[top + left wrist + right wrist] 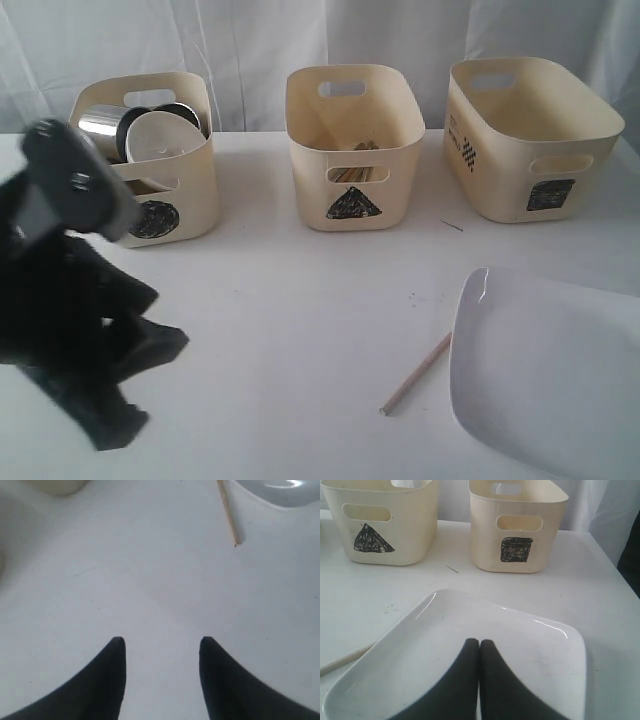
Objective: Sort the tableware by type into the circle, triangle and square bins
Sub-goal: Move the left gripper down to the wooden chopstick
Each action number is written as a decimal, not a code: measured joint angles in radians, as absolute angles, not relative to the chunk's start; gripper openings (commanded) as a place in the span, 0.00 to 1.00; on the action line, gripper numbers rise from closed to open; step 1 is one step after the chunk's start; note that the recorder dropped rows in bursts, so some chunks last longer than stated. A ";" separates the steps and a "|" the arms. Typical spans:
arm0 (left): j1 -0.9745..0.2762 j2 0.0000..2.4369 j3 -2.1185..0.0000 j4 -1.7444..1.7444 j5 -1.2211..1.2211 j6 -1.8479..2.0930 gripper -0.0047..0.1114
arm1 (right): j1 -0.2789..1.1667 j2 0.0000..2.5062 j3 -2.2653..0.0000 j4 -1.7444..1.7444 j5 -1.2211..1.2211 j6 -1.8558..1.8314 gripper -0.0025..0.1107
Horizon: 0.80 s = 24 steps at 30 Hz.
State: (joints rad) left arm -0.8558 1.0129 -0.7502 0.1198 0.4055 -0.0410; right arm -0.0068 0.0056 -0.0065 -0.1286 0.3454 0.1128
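One chopstick [415,375] lies by the plate [550,390] near the table's [290,310] front edge, so the spread, empty left gripper [161,640] should straddle it mid-length, while the right gripper [479,642] hangs clenched over the plate.

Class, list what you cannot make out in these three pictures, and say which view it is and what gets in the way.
Triangle bin contents: exterior view, its wall hides all but slim pieces seen through the handle hole.
Square bin floor: exterior view, hidden by its near wall.
Square plate: exterior view, cut off by the right and bottom edges.
Left arm: exterior view, blurred; covers part of the circle bin.
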 measured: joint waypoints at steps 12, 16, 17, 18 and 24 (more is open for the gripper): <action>-0.856 1.468 -0.973 0.078 0.343 -0.041 0.48 | -0.007 0.006 -0.007 -0.129 0.345 0.113 0.02; -0.856 1.554 -1.106 0.073 0.370 -0.041 0.48 | -0.007 0.006 -0.007 -0.129 0.345 0.113 0.02; -0.856 1.578 -1.140 0.071 0.382 -0.041 0.48 | -0.007 0.006 -0.007 -0.129 0.345 0.113 0.02; -0.856 1.603 -1.172 0.071 0.393 -0.035 0.48 | -0.007 0.006 -0.007 -0.129 0.345 0.113 0.02; -0.856 1.752 -1.330 -0.024 0.474 0.067 0.48 | -0.007 0.006 -0.007 -0.129 0.345 0.113 0.02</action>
State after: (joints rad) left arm -0.8558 1.7517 -1.3296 -0.0238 0.4740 0.0669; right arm -0.0068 0.0056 -0.0065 -0.1286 0.3454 0.1128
